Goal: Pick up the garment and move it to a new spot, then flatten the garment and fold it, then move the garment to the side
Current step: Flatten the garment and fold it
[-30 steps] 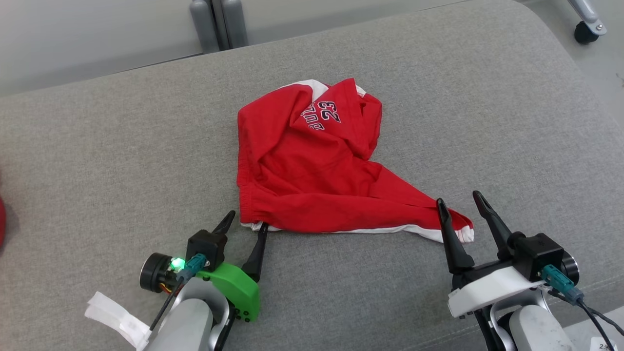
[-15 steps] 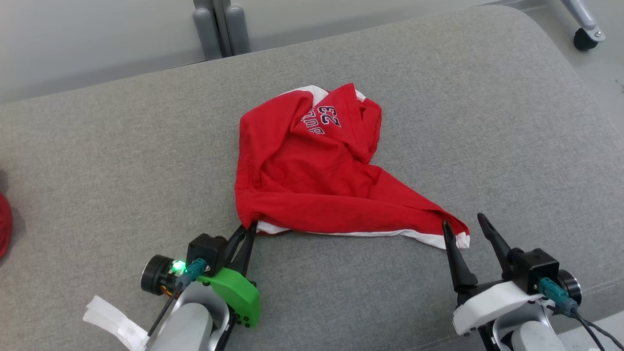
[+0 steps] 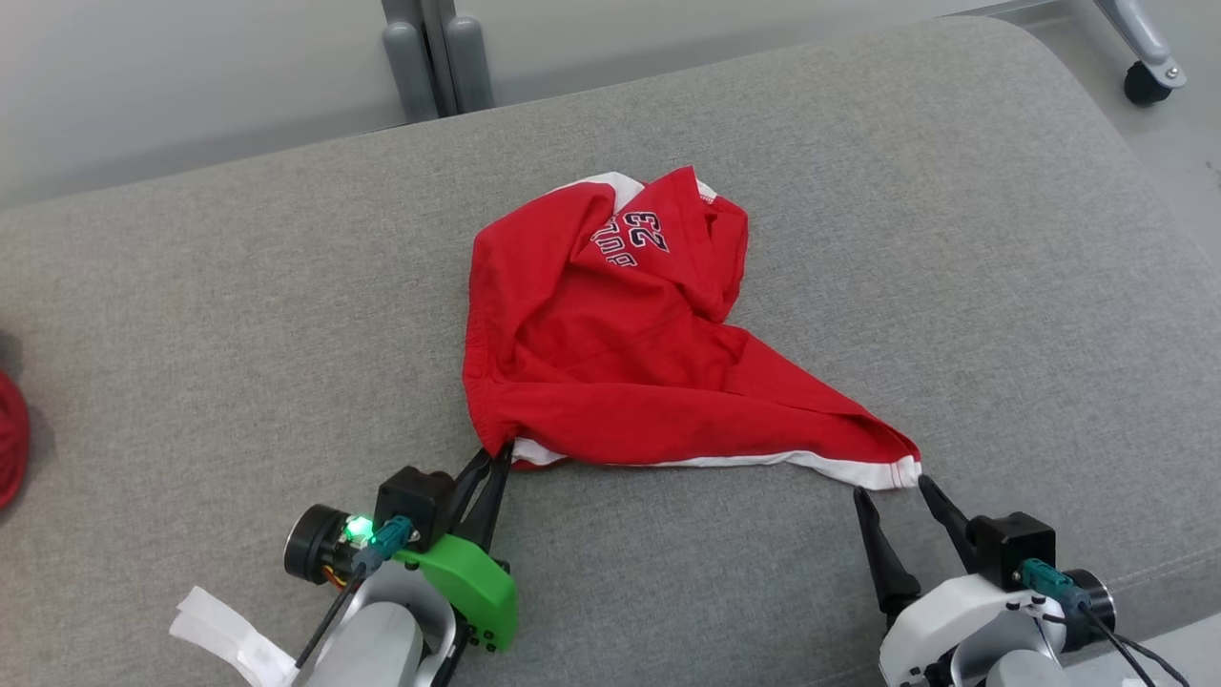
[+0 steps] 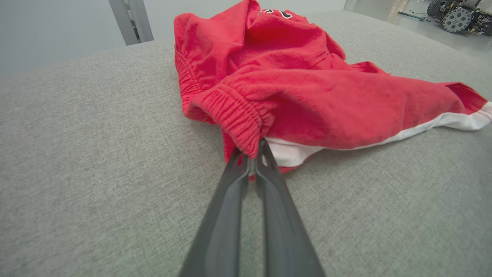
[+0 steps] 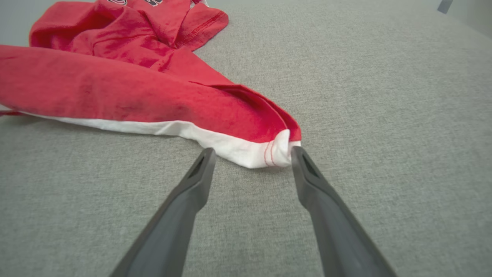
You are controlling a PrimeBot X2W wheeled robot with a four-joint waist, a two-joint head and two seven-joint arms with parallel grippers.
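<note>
The garment point(image 3: 610, 353) is a pair of red shorts with white trim and a "23" print, lying crumpled on a grey cushion point(image 3: 238, 315). My left gripper point(image 3: 494, 453) is shut on the garment's near-left corner; in the left wrist view the elastic waistband point(image 4: 240, 119) is pinched between the fingertips of my left gripper point(image 4: 251, 154). My right gripper point(image 3: 892, 489) stands open just short of the white-hemmed right corner. In the right wrist view that hem corner point(image 5: 265, 152) lies between the tips of my right gripper point(image 5: 251, 154), untouched by them.
The cushion's far edge meets a pale wall with grey metal posts point(image 3: 434, 57). A wheeled caster point(image 3: 1145, 76) stands at the top right. A red object point(image 3: 10, 439) lies at the far left edge. The cushion's front edge runs near my right arm.
My left gripper has shut on the garment's near-left corner and drawn back slightly. My right gripper has come down to just short of the hem corner and stays open.
</note>
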